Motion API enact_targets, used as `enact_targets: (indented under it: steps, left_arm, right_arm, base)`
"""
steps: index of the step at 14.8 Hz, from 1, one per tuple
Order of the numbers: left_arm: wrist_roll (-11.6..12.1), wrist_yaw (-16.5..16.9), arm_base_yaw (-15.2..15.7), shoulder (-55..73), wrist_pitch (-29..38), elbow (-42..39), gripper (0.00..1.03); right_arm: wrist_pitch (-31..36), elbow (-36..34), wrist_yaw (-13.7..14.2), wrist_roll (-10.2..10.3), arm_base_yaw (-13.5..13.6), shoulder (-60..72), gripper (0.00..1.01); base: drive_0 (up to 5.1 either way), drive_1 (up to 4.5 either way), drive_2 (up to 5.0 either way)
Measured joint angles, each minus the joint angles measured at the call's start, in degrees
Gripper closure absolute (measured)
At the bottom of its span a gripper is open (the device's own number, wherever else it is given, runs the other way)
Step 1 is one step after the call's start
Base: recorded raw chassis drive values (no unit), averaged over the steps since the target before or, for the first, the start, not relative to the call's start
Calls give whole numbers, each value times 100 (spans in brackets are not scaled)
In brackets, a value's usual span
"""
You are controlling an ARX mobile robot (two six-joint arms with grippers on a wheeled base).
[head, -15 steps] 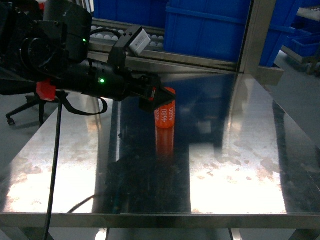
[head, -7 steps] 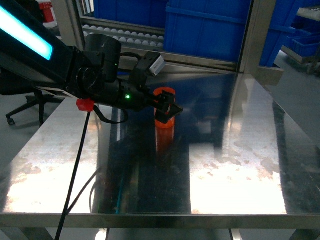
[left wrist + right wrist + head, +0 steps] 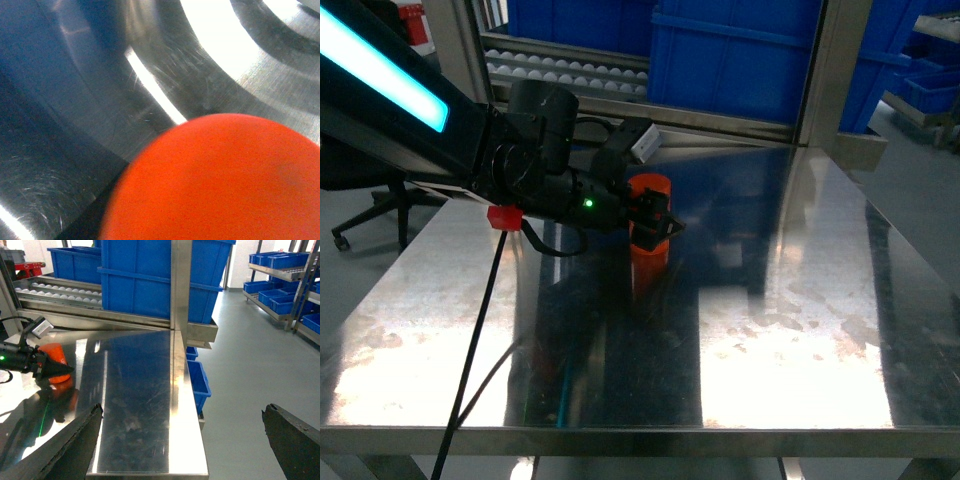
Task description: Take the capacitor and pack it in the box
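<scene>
Capacitor (image 3: 651, 235) upright mid-table (image 3: 800, 330), left claw (image 3: 665, 222) on it.

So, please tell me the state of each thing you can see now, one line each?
Capacitor: orange, standing upright on the table, not lifted.
Left hand: at the capacitor's upper part; half open; whether it is closing cannot be told.
Right hand: open, empty, held off the table's corner.
Steel table: shiny, carrying only the capacitor.
Blue bins: stacked on the rack behind the table.
Box: not in view.
</scene>
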Motion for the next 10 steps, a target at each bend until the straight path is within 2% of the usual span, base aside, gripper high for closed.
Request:
enact_targets:
  steps: [1,3,4,6,7,10]
  left_arm:
    - [-2,-116,2,-101,79,-122,57]
    - [-57,-245,92,-533,476,-496,59]
    - [-162,-341,170,-855,780,-739,59]
    - [-472,-750,450,-1792,1572,-1504,59]
    - [-553,-1067,645,-2374,2116,-2096,59]
    - [-501,-2481,1049,-4054,3530,-4269,59]
  right_arm:
    - [0,0,0,0,0,0,3]
    - [0,0,0,0,0,0,3]
    - [0,0,0,0,0,0,3]
    - [0,0,2,0,0,0,3]
    - [0,0,0,0,0,0,3]
    - [2,0,0,0,0,0,3]
  base:
    - [0,0,0]
    - [0,0,0]
    - [0,0,0]
    - [0,0,0]
    - [0,0,0]
    - [0,0,0]
